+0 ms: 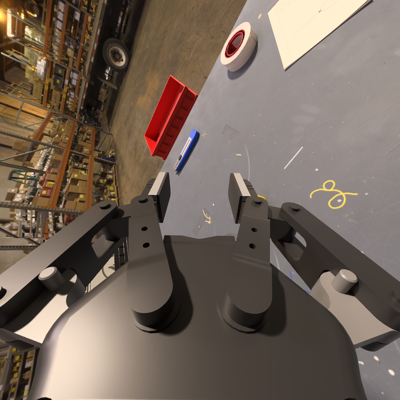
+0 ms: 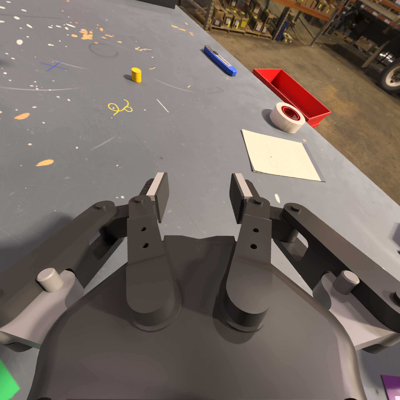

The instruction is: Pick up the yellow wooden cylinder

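Observation:
The yellow wooden cylinder (image 2: 136,75) stands upright on the grey table, far ahead and to the left of my right gripper (image 2: 198,190), which is open and empty above the table. In the left wrist view only a small yellow sliver of the cylinder (image 1: 261,197) shows, just behind the right finger of my left gripper (image 1: 198,190). The left gripper is open and empty, near the table's edge.
A blue utility knife (image 2: 219,60) (image 1: 186,150), a red bin (image 2: 292,94) (image 1: 171,114), a white tape roll (image 2: 286,118) (image 1: 238,46) and a cream paper sheet (image 2: 279,155) (image 1: 313,28) lie along the table's edge. Green (image 2: 7,383) and purple (image 2: 390,387) items sit at the bottom corners.

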Robot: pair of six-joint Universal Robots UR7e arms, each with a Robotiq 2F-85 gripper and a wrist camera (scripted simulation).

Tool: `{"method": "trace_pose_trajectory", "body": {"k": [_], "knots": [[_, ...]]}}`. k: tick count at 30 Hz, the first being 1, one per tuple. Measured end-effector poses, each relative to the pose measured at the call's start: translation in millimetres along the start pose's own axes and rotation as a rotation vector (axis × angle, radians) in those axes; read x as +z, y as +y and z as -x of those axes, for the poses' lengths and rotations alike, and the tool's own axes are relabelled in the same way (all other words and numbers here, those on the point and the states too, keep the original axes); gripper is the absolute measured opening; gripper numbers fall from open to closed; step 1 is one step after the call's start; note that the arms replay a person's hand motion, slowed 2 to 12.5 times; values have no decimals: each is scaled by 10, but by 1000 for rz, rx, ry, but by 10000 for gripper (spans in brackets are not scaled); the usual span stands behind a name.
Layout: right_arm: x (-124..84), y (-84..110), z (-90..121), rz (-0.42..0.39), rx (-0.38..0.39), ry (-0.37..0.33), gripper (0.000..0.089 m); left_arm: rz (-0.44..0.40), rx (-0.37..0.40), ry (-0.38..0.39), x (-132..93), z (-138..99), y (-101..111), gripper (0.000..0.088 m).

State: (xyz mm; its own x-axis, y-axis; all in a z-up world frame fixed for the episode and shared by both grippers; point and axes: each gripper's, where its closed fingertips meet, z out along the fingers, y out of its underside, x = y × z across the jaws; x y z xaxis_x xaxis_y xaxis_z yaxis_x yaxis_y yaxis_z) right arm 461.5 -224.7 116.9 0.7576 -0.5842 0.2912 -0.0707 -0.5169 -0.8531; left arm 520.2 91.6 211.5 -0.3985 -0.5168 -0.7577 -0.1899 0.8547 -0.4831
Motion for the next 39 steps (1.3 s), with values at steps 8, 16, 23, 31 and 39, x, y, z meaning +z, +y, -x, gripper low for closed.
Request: {"method": "trace_pose_trajectory", "body": {"k": [8,16,23,31,39], "knots": [[11,28,20,-2,54,-13,514,19,2,15,6,-15,61,494],[16,46,29,-1,79,-11,521,35,2,23,13,-15,121,494],[19,49,43,-2,89,-10,522,48,-3,42,21,-36,170,495],[16,39,50,-5,95,-3,523,60,-8,65,29,-64,217,497],[11,18,56,-12,94,6,523,71,-11,81,40,-84,258,498]]}}
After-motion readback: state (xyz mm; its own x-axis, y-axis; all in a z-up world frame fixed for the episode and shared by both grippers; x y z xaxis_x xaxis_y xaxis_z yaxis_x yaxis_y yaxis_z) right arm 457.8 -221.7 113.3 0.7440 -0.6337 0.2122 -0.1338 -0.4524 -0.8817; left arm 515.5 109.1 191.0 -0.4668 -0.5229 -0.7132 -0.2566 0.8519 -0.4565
